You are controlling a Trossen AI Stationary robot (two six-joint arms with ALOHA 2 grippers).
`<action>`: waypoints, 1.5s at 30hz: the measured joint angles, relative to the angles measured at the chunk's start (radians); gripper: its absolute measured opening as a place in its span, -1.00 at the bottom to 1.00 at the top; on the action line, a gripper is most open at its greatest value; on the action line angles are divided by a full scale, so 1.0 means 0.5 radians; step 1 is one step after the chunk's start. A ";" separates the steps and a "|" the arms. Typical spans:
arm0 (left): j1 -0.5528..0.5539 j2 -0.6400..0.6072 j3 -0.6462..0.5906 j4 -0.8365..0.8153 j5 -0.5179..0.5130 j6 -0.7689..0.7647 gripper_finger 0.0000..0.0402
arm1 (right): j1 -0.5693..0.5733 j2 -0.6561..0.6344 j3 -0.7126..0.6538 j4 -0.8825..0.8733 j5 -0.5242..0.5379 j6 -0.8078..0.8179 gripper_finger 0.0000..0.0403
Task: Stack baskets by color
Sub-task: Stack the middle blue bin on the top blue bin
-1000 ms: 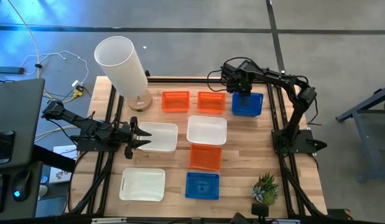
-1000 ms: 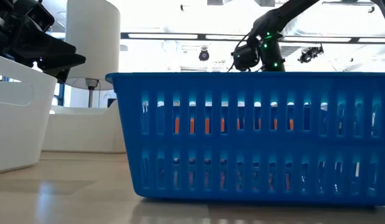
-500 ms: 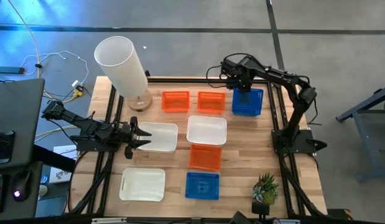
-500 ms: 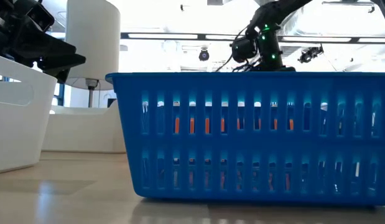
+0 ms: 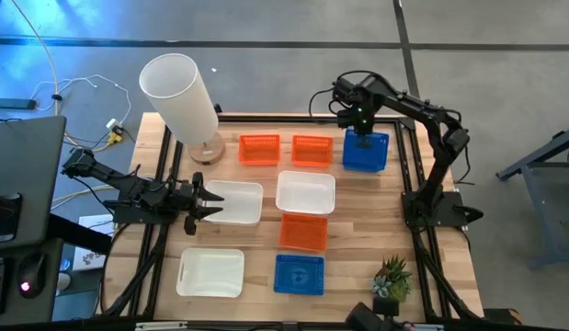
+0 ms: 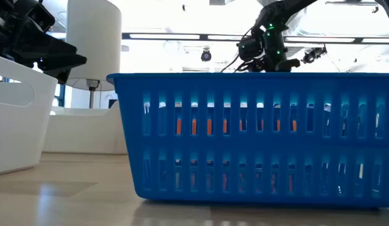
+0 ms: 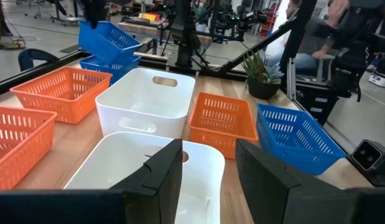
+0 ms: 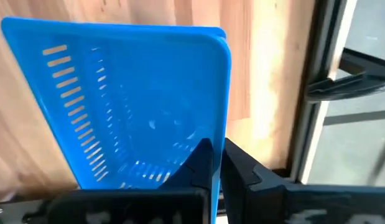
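Note:
My right gripper [image 5: 360, 129] hangs over the table's far right corner, pointing down, shut on a blue basket [image 5: 365, 153]. The left wrist view shows that basket [image 7: 108, 38] tilted above a second blue basket [image 7: 100, 63]. My left gripper [image 5: 206, 204] stands level and open over the middle-left white basket [image 5: 233, 202], touching nothing. Another white basket [image 5: 305, 192] sits mid-table and a third [image 5: 210, 273] at the near left. Two orange baskets [image 5: 259, 149] [image 5: 312, 150] rest at the far side, a third [image 5: 303, 232] in the middle, and a blue one [image 5: 299, 274] near the front. My right gripper pinches the blue basket's far wall [image 8: 170, 167], close to a corner, with one finger inside the basket and one outside. The fingers come from above, pointing down. The basket hangs tilted below them, over the second blue basket; whether its low end touches that one I cannot tell.
A tall white cylinder [image 5: 180, 97] on a wooden base stands at the far left corner. A small potted plant [image 5: 392, 276] sits at the near right. In the low view the near blue basket [image 6: 257, 138] fills most of the picture. Bare wood lies to the right of the centre baskets.
My right gripper has risen over the far right corner, its wrist tipping a little, and has drawn the held blue basket up with it. The left arm and the other baskets have stayed in place.

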 joint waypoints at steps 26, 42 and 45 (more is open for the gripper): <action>0.000 0.001 0.000 0.000 -0.001 0.000 -0.32 | -0.074 0.012 -0.005 -0.036 -0.070 -0.101 -1.00; 0.000 0.000 0.000 0.000 0.000 0.002 -0.32 | -0.054 0.185 -0.005 -0.052 -0.058 -0.065 -1.00; 0.000 0.001 0.000 -0.001 0.000 0.002 -0.32 | -0.047 0.187 -0.005 -0.041 -0.050 -0.070 -0.97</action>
